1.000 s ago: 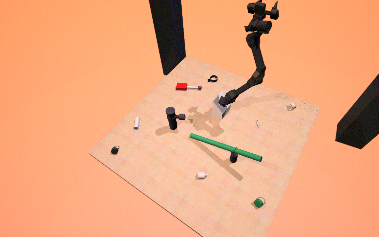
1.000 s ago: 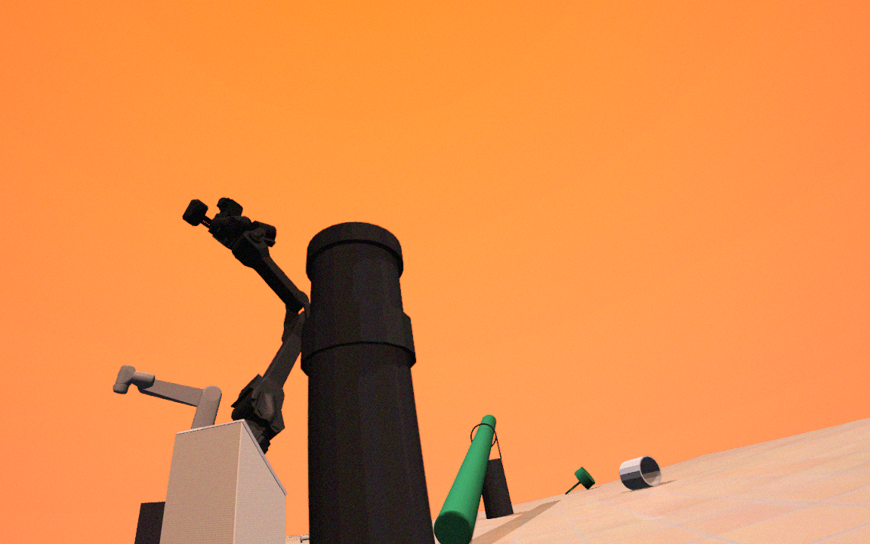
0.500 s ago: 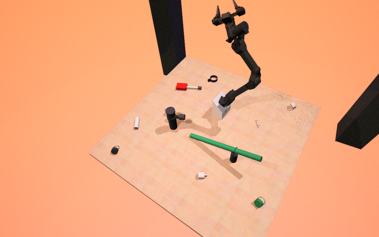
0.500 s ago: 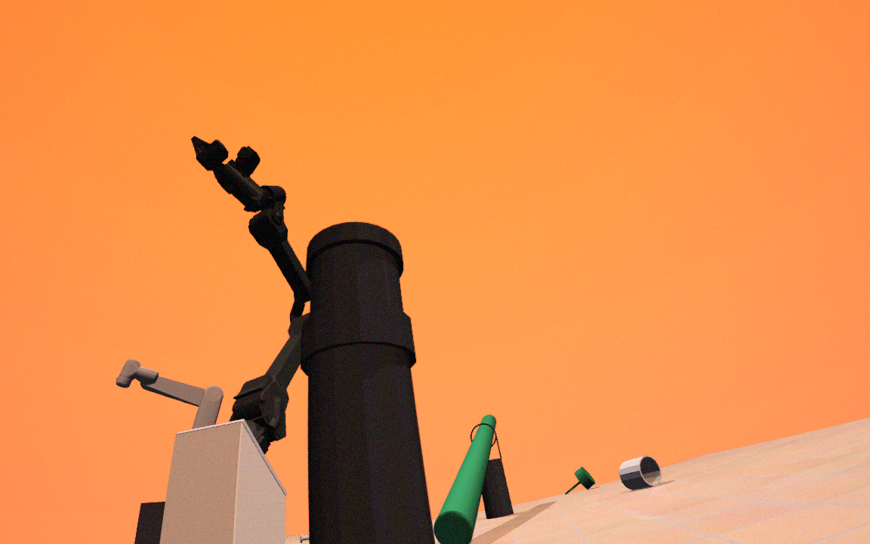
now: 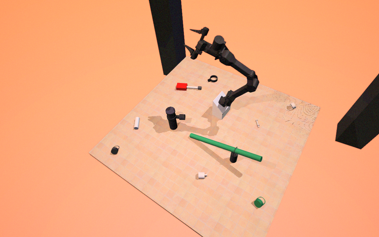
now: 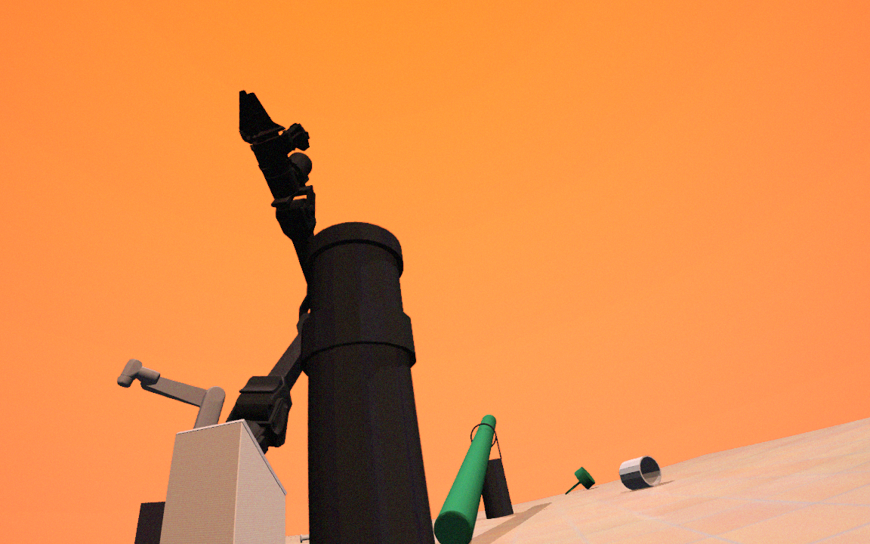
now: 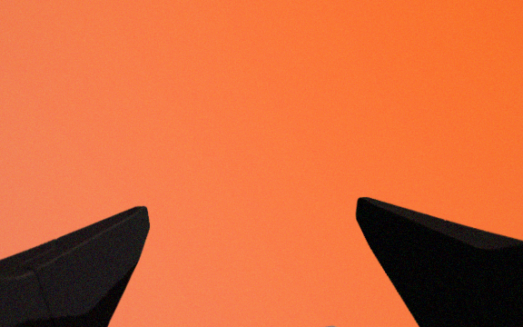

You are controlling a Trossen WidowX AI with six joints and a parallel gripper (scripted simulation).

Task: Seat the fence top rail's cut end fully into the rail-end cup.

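My gripper [image 5: 187, 37] [image 6: 242, 96] [image 7: 255, 212] is open and empty, high up and well away from the rail. The green rail [image 5: 214, 143] [image 6: 468, 480] passes through the thin loop [image 5: 237, 147] of the cap on the small black post [image 5: 233, 157] [image 6: 498, 490]. Its nearer end lies apart from the black end cup [image 5: 182, 117], which sticks out from the brace band [image 6: 357, 331] on the big black post [image 5: 172, 123] [image 6: 364, 419]. The band sits below the post cap [image 5: 170, 110] [image 6: 356, 233]. The cup is hidden in the exterior view.
My arm stands on a pale pedestal [image 5: 216, 109] [image 6: 202, 473] behind the rail. A red block [image 5: 181, 86], black ring clamp [image 5: 216, 76], white cylinder [image 5: 137, 122], white fitting [image 5: 201, 175] and green cap [image 5: 258, 202] [image 6: 583, 477] lie around. Dark pillars [image 5: 170, 35] [image 5: 370, 109] stand beyond the tiled surface.
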